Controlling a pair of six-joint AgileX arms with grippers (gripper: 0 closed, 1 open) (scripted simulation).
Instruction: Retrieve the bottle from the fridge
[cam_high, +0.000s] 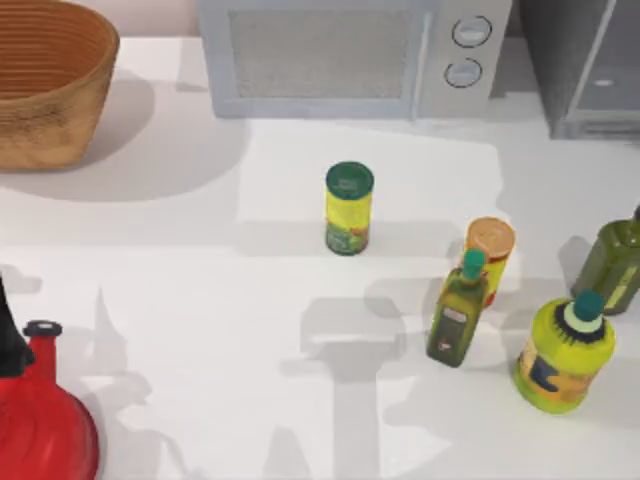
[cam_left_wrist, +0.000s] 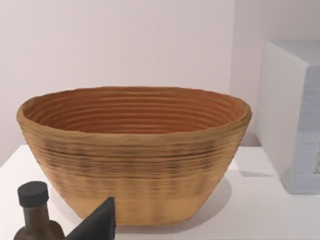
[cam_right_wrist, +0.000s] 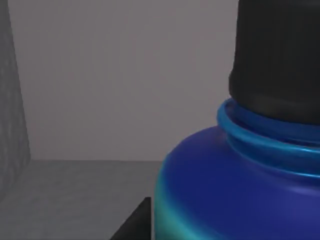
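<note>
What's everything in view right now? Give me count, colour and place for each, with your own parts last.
bottle: one, blue with teal tinge and black cap, right up against the right wrist camera, grey walls behind it
fridge: one, dark grey, table's far right corner
microwave: one, light grey with two knobs, far middle
basket: one, woven brown, far left
can: one, yellow-green with green top, table centre
orange-topped can: one, right of centre
olive-green bottles: two, one teal-capped right of centre, one at the right edge
round yellow-green bottle: one, teal cap, near right
red vessel: one, near left corner
dark bottle: one, black cap, near the basket in the left wrist view
left gripper: a dark fingertip, before the basket
right gripper: a dark fingertip beside the bottle
</note>
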